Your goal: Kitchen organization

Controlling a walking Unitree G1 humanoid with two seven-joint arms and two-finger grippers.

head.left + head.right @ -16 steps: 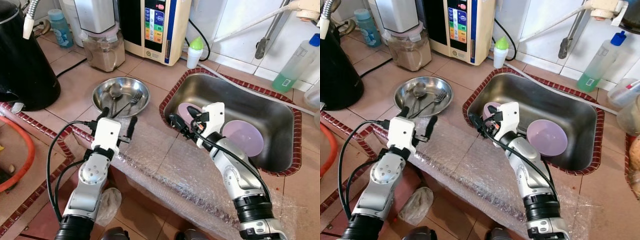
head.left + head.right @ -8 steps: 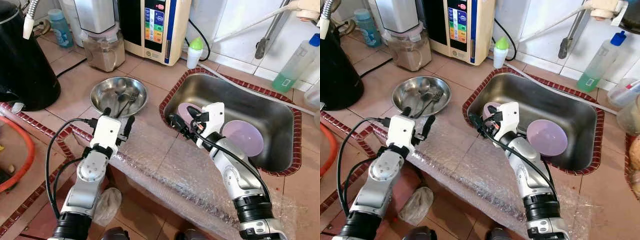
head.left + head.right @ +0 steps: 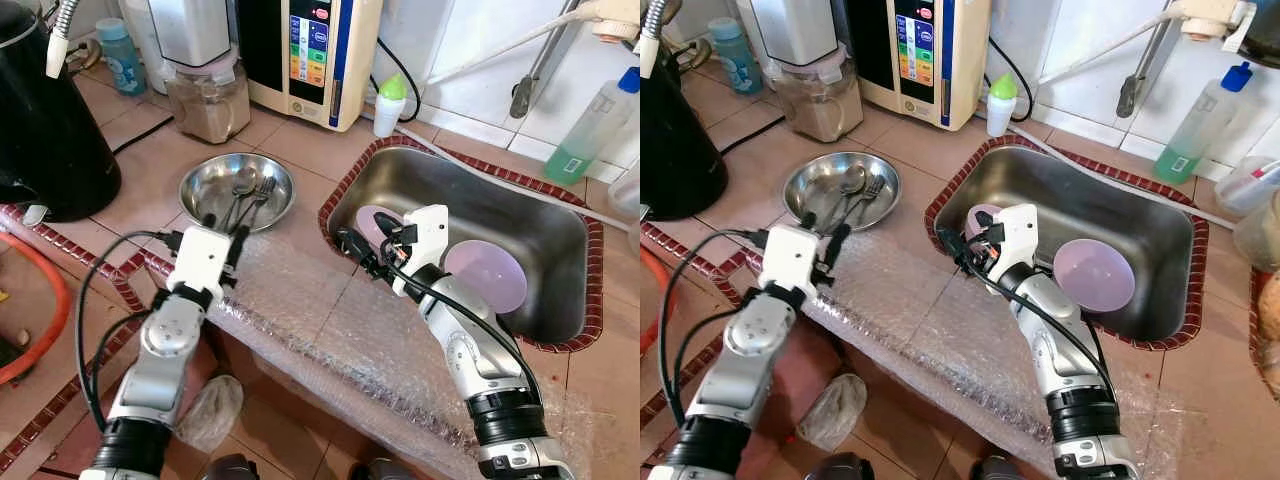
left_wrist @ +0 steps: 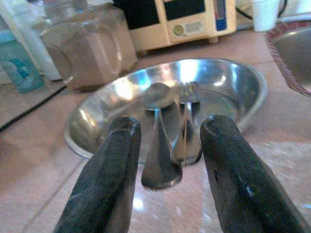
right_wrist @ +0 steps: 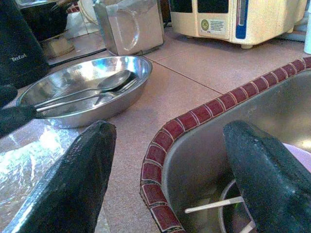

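Cutlery, a spoon [image 4: 158,94] and a fork [image 4: 189,92], lay side by side in a shallow steel bowl [image 3: 205,180] on the tiled table, their handles sloping over its near rim toward the left gripper [image 3: 222,229]. That gripper hovered just short of the rim with its fingers spread and the handle ends between them. Both pieces looked thin, stiff, light and slick, likely to slide against the polished metal, so the raised handle ends seemed the best place to pinch. The right gripper [image 3: 962,233] hung open and empty over the near corner of the sink [image 3: 1160,225], above a pink cup [image 3: 980,214] beside a lilac bowl [image 3: 1095,272].
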